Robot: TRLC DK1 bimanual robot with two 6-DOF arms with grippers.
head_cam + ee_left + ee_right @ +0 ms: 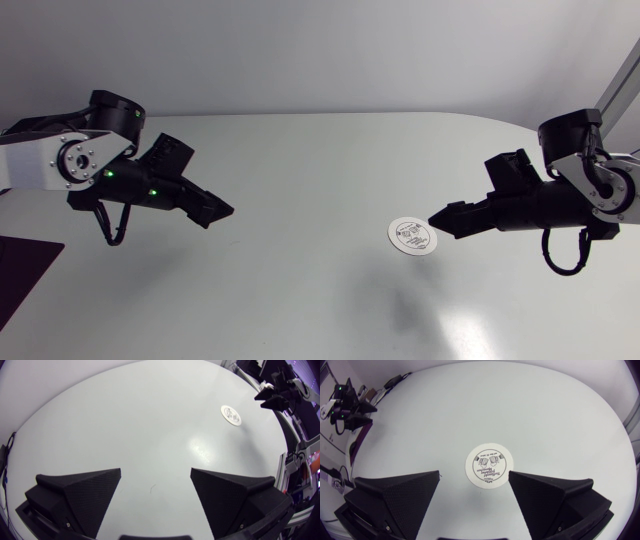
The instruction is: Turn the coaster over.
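Observation:
A round white coaster with dark print on its upper face lies flat on the white table, right of the middle. My right gripper hovers just beside it, open; in the right wrist view the coaster lies just ahead of the gap between the fingers, untouched. My left gripper is open over the table's left half, far from the coaster. From the left wrist view the coaster appears far ahead, near my right gripper, with nothing between the left fingers.
The white table is rounded at its far corners. A dark mat lies at its left front edge, below my left arm.

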